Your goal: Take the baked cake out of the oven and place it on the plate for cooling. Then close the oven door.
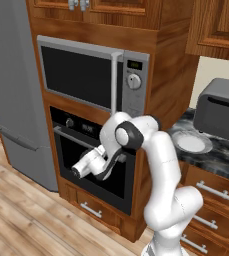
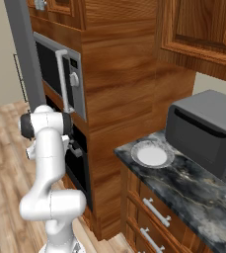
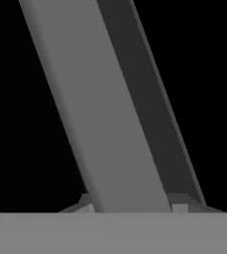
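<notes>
The hand (image 3: 130, 206) is sitting on the silver bar handle (image 3: 110, 109) of the closed oven door (image 1: 93, 165), fingers apart on either side. The plate (image 2: 152, 155) is lying near the table's (image 2: 183, 190) left edge, beside the grey toaster box (image 2: 208, 133).

The oven door (image 1: 93, 165) is shut, so the oven (image 1: 86, 150) interior is hidden behind its dark glass. In the left base view, the arm covers the right part of the door and part of its bar handle (image 1: 76, 140). The gripper (image 3: 130, 203) fingertips are mostly cut off at the bottom of the hand view, and the handle bar (image 3: 105, 114) between them hides the gap. In the right base view, the toaster (image 2: 208, 138) is cut off by the right edge.
</notes>
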